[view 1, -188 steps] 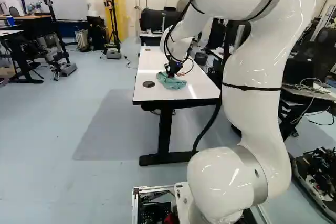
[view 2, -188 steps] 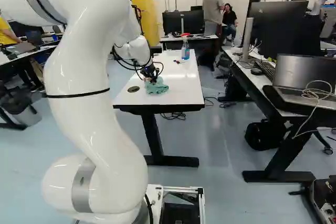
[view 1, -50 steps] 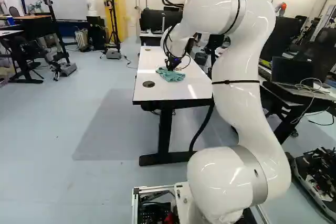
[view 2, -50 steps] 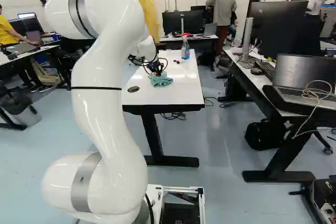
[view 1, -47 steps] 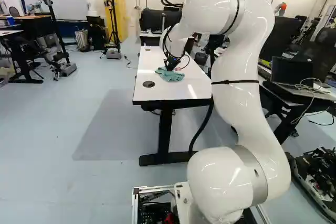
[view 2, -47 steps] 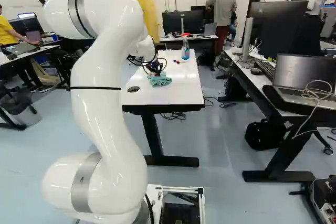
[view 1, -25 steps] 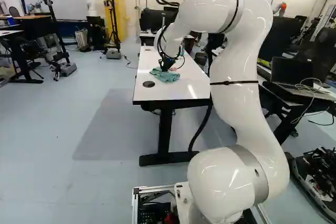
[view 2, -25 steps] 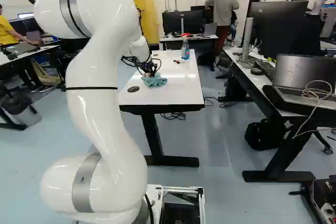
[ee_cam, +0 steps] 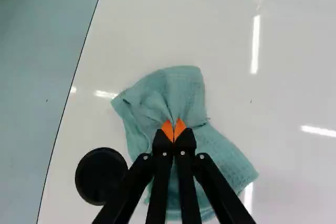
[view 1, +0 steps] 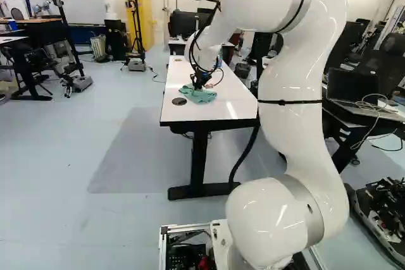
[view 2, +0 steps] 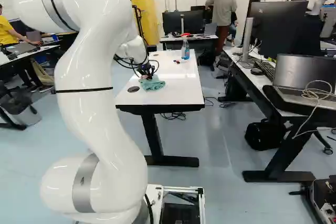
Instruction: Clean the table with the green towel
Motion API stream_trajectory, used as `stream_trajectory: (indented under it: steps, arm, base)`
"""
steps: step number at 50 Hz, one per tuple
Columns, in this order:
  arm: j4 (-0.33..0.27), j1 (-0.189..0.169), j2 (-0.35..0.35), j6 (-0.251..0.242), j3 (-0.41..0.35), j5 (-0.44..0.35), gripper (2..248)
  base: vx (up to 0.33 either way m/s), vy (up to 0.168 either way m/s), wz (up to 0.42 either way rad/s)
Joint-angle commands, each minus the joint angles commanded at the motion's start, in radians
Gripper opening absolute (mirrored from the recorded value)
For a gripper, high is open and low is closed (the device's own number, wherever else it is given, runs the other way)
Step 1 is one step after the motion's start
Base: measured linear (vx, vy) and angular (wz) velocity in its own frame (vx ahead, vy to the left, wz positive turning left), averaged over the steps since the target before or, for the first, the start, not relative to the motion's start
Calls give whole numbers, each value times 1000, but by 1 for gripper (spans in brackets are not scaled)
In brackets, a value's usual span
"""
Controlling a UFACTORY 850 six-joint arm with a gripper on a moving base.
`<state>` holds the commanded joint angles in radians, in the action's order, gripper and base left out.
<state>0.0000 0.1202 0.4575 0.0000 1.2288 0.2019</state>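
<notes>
At the table, my gripper (view 1: 199, 85) is low over the green towel (view 1: 201, 96); the right base view also shows the towel (view 2: 154, 84) there. In the wrist view the gripper (ee_cam: 173, 130) is shut on the towel (ee_cam: 181, 90), with folds of cloth drawn in between its orange pads. The towel lies crumpled on the white table (ee_cam: 220, 35), spreading ahead of and beneath the fingers. Its part under the gripper is partly hidden.
A round black disc (ee_cam: 100, 177) in the tabletop lies beside the towel. Farther back on the table stand a spray bottle (view 2: 185, 49) and small dark and red items (view 2: 177, 61). A desk with a laptop (view 2: 303, 88) stands to the right.
My arm has shifted left and a little nearer in both base views, and the gripped towel has slid along with it, closer to the black disc. The base has stayed put.
</notes>
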Motion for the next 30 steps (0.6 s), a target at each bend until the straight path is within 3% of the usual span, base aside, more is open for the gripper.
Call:
stream_trajectory:
  steps: [30]
  arm:
    - [0, -34, -130, 0, -155, 0, 22]
  base:
    - [0, 0, 0]
